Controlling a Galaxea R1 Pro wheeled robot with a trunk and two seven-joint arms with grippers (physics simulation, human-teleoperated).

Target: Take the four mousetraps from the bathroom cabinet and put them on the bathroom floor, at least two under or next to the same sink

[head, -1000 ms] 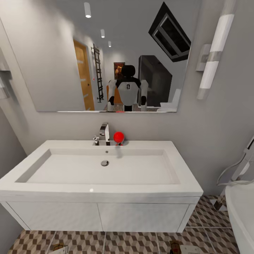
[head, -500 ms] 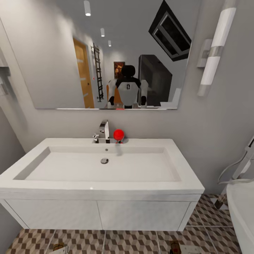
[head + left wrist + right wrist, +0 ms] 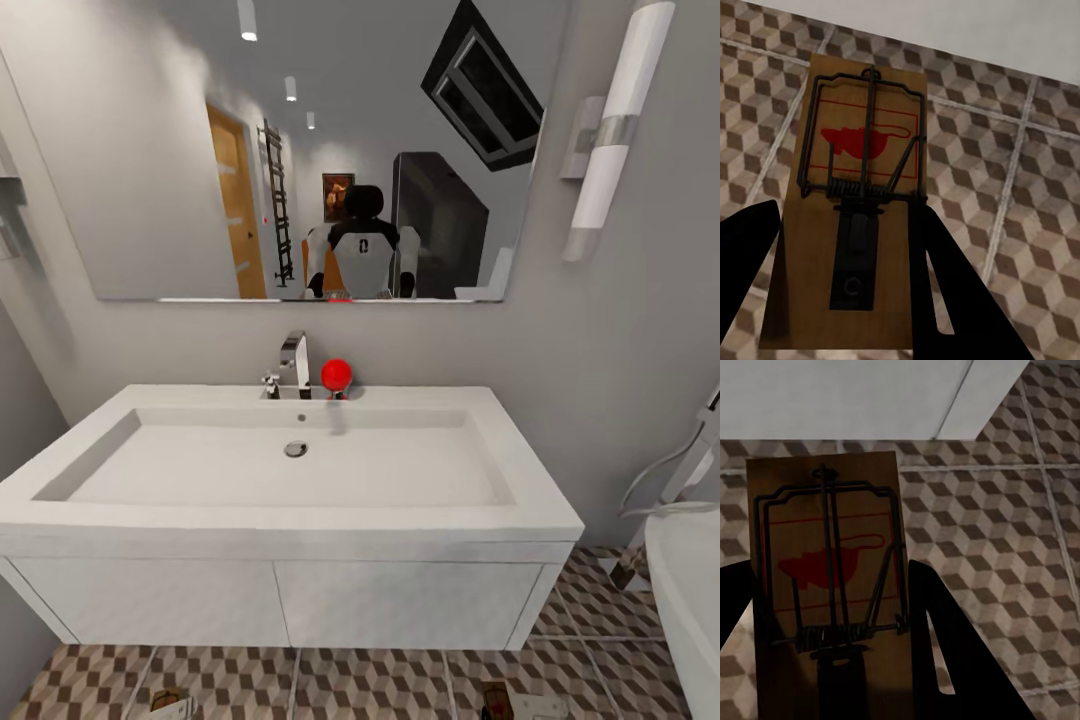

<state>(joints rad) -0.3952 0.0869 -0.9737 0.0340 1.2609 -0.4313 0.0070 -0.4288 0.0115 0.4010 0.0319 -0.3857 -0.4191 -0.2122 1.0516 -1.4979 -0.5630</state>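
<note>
Mousetraps: one clamped in left fingers (image 3: 847, 247), one clamped in right fingers (image 3: 832, 622), above bathroom floor (image 3: 370, 685) before bathroom sink (image 3: 300, 470); neither set down, other two unseen.

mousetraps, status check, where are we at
Left pincer shut on one mousetrap, right pincer shut on another mousetrap. Both held over the bathroom floor before the sink vanity. Nothing in the way.

my head view is evenly bright and sharp, walls bending at the edges; ceiling spotlights (image 3: 248, 22) glare in the mirror (image 3: 300, 150); both wrist views are dimmer.
</note>
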